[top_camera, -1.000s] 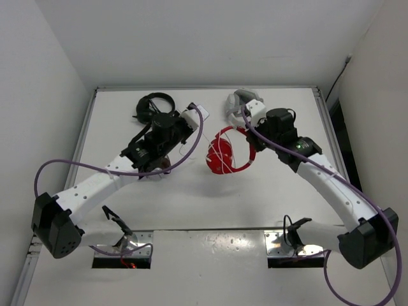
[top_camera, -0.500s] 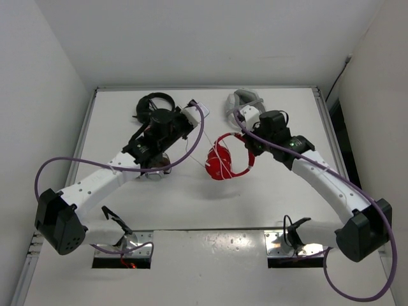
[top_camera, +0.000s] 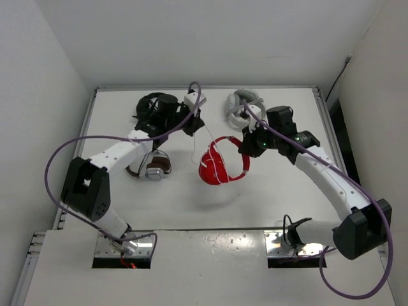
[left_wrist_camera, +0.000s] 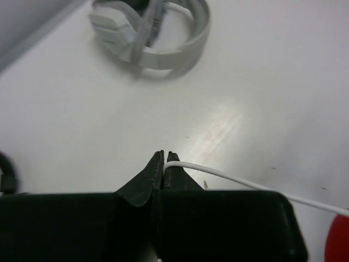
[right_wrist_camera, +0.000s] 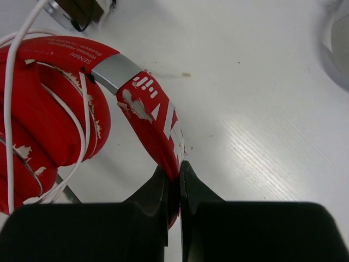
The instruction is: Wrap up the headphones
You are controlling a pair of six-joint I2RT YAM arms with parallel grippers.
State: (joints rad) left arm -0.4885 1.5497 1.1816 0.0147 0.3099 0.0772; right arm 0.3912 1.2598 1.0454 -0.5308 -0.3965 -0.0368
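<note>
White table [top_camera: 191, 210], white walls [top_camera: 210, 38], left hand [left_wrist_camera: 164, 161] pinching cable [left_wrist_camera: 229, 177], right hand [right_wrist_camera: 179, 170] clamping headphones [right_wrist_camera: 49, 109]

You have 4 sets of headphones on 1 table [top_camera: 191, 204]: 1 red headphones [top_camera: 215, 169] with 1 white cable [left_wrist_camera: 229, 176], 1 grey-white headphones [left_wrist_camera: 188, 46], 1 brown-and-silver headphones [top_camera: 152, 169] and 1 black headphones [top_camera: 145, 105]. You have 2 arms: 1 left arm [top_camera: 121, 150], 1 right arm [top_camera: 331, 182].

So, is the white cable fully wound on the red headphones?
Partly: loops cross the red headphones, but the white cable runs to the shut left gripper.
</note>
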